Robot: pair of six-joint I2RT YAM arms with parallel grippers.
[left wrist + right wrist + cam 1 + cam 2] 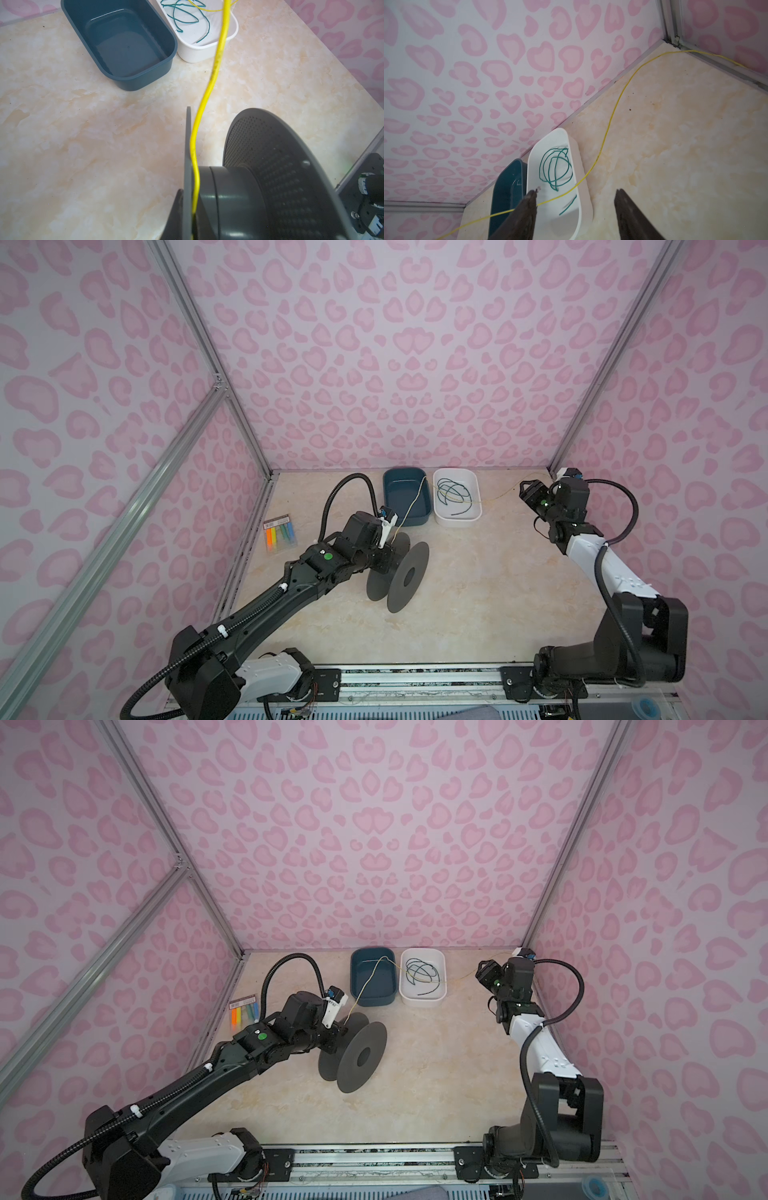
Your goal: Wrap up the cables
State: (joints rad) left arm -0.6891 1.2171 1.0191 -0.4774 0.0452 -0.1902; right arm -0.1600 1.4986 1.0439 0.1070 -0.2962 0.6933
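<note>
Left wrist view: left gripper (pixel 188 220) is clamped tight on the rim of the spool (pixel 270 166), and the wire (pixel 216 62) is pinched against it. The wire spans the blue tray (pixel 172 47) and the white tray (pixel 571 141), then lies on the table (pixel 675 145) toward the far right corner. The right gripper (pixel 575 191) has its jaws wide and grips nothing; the wire crosses behind one finger (pixel 529 207).

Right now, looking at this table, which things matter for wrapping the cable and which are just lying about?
For the job:
yellow wire
grey spool that it runs onto
left gripper, clamped on the spool
right gripper, open near the wire

Just lying about:
blue tub
white tub
green cord inside it
pack of coloured markers
</note>
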